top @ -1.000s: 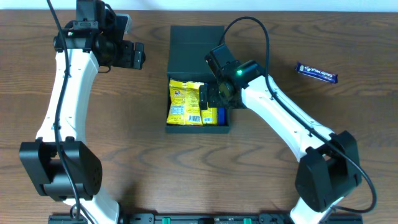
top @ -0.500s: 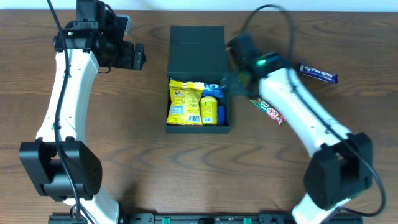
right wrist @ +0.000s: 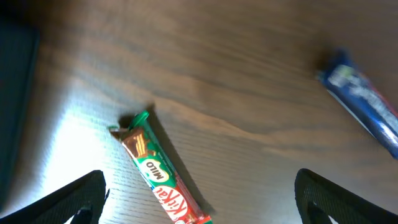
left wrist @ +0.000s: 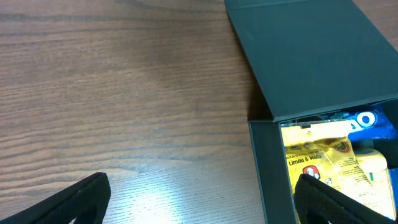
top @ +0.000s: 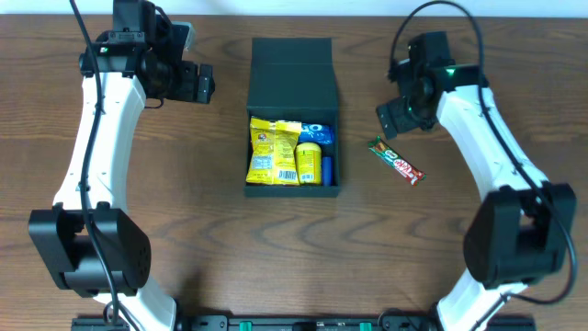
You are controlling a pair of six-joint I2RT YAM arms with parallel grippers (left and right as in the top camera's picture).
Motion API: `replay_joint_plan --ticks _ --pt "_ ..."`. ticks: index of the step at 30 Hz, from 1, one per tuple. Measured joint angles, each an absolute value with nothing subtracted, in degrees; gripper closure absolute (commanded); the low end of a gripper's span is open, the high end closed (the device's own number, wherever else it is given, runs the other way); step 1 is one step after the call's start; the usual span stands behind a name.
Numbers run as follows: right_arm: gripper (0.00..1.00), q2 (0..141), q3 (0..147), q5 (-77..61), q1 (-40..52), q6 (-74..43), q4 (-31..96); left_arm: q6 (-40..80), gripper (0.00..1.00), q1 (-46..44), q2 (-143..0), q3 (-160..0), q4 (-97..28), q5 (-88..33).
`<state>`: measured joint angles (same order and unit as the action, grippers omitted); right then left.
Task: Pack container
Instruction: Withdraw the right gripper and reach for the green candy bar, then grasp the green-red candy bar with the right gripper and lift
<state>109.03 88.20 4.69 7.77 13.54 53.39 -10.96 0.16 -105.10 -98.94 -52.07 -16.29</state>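
Note:
The dark container lies open at the table's middle, its flap lid folded back. Inside are yellow snack packets and a blue packet; they also show in the left wrist view. A green and red KitKat Milo bar lies on the table right of the container, seen in the right wrist view. My right gripper is open and empty above the bar. My left gripper is open and empty, left of the container's lid. A blue bar lies farther right.
The wooden table extends around the container. In the overhead view the right arm hides the blue bar.
My right gripper pulled out of the container and swung right and up, now hovering over the KitKat Milo bar. The left arm has not moved.

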Motion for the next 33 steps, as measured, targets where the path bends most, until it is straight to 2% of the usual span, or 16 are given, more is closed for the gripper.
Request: replay_joint_plan --ticks 5,20,27,33 --pt "0.08 115.0 88.2 4.0 7.8 20.4 54.5 -11.0 0.05 0.2 -105.1 -98.9 -52.1 -16.3" --pt "0.17 120.9 88.2 -1.7 7.8 26.1 57.3 -11.0 0.05 0.2 -105.1 -98.9 -52.1 -16.3" --pt "0.3 121.5 88.2 -2.0 7.8 26.9 55.6 -11.0 0.05 0.2 -105.1 -98.9 -52.1 -16.3" --pt "0.34 121.5 88.2 -2.1 7.8 27.1 54.6 -11.0 0.05 0.2 -105.1 -98.9 -52.1 -16.3"
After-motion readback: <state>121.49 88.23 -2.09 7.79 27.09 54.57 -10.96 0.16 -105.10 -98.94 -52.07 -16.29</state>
